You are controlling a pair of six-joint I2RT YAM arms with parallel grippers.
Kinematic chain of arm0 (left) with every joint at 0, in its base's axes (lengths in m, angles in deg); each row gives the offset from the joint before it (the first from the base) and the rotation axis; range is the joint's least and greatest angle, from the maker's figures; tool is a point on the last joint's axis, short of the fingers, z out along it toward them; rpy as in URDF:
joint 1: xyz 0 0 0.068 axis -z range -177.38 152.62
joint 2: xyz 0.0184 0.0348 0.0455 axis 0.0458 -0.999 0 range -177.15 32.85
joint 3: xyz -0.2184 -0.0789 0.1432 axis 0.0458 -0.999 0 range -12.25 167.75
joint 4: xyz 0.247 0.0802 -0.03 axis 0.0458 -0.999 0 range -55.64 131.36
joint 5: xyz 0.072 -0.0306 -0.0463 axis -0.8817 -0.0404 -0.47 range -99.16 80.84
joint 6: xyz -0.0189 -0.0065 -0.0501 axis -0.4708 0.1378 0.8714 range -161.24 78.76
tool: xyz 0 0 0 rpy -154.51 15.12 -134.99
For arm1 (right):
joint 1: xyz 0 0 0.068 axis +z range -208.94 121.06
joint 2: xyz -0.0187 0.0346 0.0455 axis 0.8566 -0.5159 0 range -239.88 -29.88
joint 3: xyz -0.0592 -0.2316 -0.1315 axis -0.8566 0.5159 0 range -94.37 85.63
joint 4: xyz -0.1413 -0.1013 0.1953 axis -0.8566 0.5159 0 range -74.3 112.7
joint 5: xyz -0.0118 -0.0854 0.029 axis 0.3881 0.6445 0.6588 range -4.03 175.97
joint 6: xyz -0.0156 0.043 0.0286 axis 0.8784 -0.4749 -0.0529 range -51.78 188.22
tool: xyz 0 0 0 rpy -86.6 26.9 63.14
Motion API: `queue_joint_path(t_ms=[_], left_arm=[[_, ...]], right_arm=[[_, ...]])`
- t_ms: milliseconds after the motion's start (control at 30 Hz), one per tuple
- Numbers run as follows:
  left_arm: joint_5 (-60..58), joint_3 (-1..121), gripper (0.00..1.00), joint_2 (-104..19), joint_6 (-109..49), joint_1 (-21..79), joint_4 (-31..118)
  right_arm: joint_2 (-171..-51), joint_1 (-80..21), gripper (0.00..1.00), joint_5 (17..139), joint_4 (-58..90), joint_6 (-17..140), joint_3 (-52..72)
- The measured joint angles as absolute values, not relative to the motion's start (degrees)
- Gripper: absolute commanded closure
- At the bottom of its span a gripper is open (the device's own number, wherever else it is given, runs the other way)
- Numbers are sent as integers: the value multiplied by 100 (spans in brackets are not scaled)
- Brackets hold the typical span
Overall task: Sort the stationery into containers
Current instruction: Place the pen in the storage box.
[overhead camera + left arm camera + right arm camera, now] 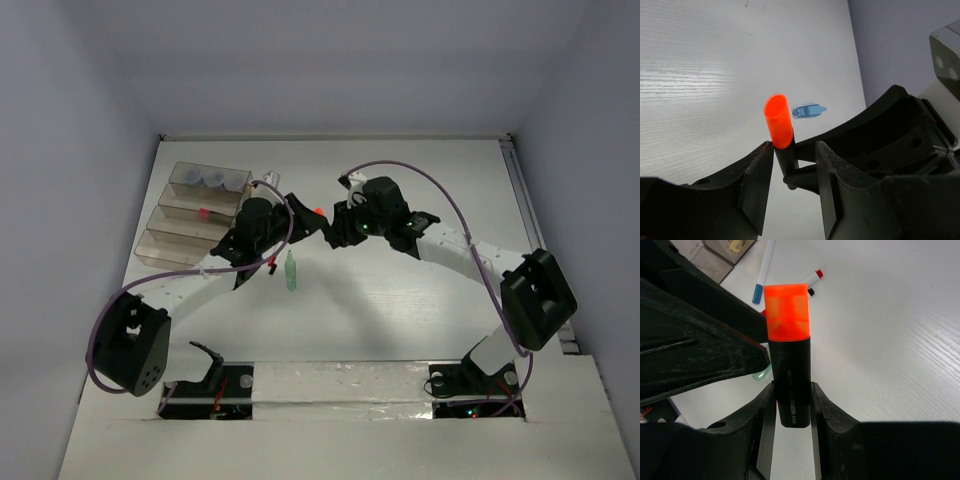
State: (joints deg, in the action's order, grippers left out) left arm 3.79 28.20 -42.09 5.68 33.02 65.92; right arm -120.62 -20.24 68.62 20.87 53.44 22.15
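An orange-capped, black-bodied highlighter (787, 340) stands upright in my right gripper (792, 401), which is shut on its lower body. In the top view this highlighter (318, 212) hangs above the table between both grippers. My left gripper (794, 167) has its jaws on either side of the highlighter (778, 120). Its left finger touches the body and a gap shows at the right finger. The containers (190, 225) sit at the left, with three grey-blue pots (212, 179) in the back bin and a pink highlighter (203, 212) in another.
A pale green marker (291, 270) lies on the table below the left gripper. A light blue marker (808, 110) lies further off. A blue-capped pen (762, 275) and a red-capped pen (812, 277) lie near the bins. The table's right edge has a rail (520, 190).
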Motion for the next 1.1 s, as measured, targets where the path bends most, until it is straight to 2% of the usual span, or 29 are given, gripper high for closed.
queue_joint_path(t_ms=[267,367,400,500,533,600,667,700,733,767,833,900,1100], left_arm=[[128,2820,61,-4209,568,3446,6585],[99,2822,72,-4209,574,3474,6642],[101,2824,80,-4209,574,3481,6695],[134,2824,95,-4209,592,3522,6756],[139,2824,99,-4209,585,3531,6745],[130,2824,100,-4209,594,3529,6710],[128,2824,100,-4209,592,3529,6705],[128,2824,100,-4209,590,3529,6697],[128,2829,100,-4209,583,3529,6677],[106,2835,100,-4209,552,3531,6633],[38,2885,100,-4209,485,3501,6450],[-1,2982,100,-4209,408,3404,6257],[-187,3458,100,-4209,176,2340,5903]], right_arm=[[-11701,-1865,88,6792,1868,5298,2285],[-11581,-1841,88,6794,1831,5298,2293],[-11579,-1841,88,6788,1822,5293,2296],[-11579,-1841,88,6775,1798,5272,2359],[-11579,-1841,87,6777,1790,5254,2379],[-11579,-1841,84,6779,1779,5237,2390],[-11579,-1836,75,6816,1779,5228,2390],[-11579,-1836,56,6836,1776,5215,2398],[-11579,-1836,43,6858,1772,5184,2409],[-11577,-1836,24,6884,1768,5164,2436],[-11559,-1836,12,6930,1759,5160,2519],[-11463,-1836,7,6991,1761,5138,2687],[-10628,-1836,5,7142,1794,5145,3369]])
